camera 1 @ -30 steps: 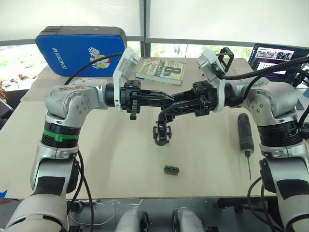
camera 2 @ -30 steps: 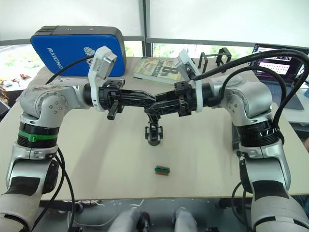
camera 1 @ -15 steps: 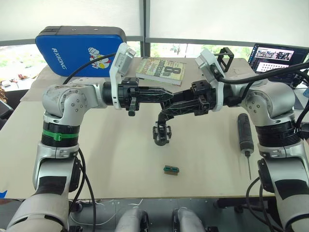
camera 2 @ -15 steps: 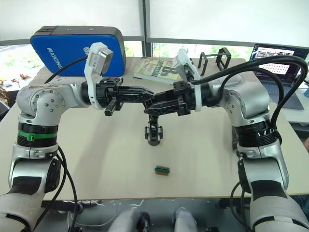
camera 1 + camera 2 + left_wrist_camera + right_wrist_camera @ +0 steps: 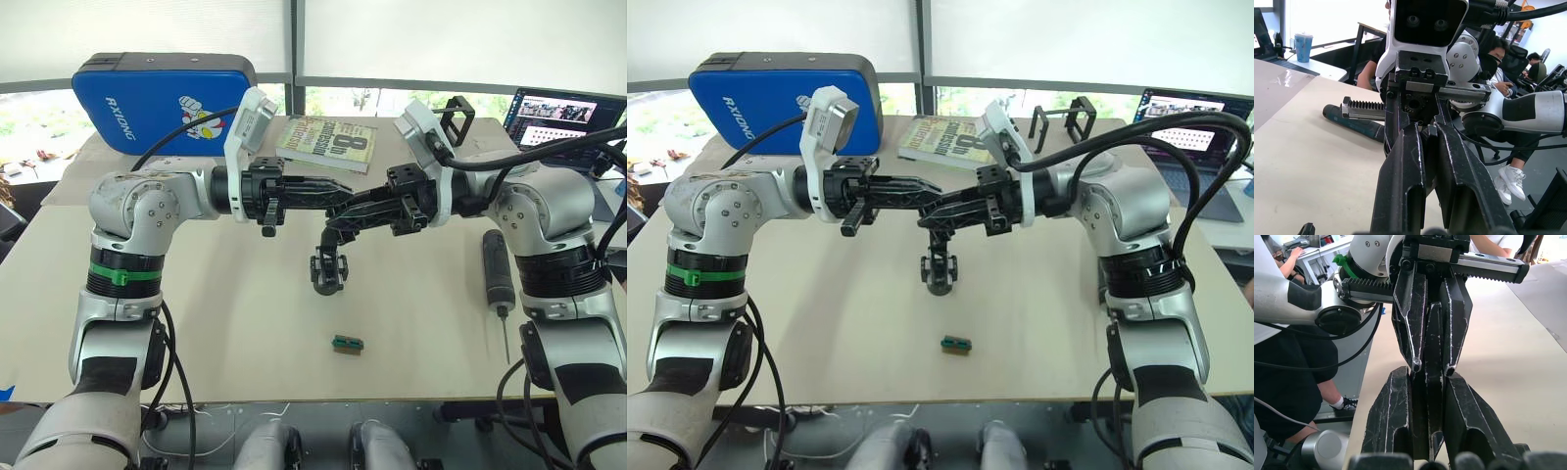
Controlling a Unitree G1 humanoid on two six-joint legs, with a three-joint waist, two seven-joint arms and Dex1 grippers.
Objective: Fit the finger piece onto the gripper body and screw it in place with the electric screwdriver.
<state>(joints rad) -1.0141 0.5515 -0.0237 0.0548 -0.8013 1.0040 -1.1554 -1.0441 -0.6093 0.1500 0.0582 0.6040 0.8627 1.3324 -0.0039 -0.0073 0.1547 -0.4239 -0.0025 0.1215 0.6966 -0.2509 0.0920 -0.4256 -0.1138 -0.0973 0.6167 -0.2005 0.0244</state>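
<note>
The left gripper (image 5: pixel 338 196) and right gripper (image 5: pixel 336 217) are met tip to tip above the table (image 5: pixel 245 323), both closed on the finger piece (image 5: pixel 1432 357). The gripper body (image 5: pixel 327 269) is stood just below them; the electric screwdriver (image 5: pixel 497 276) is laid well apart, at the right

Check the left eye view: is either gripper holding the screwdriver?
No. The screwdriver lies on the table near the robot's right arm, while both the left gripper and right gripper meet mid-air above the table.
</note>
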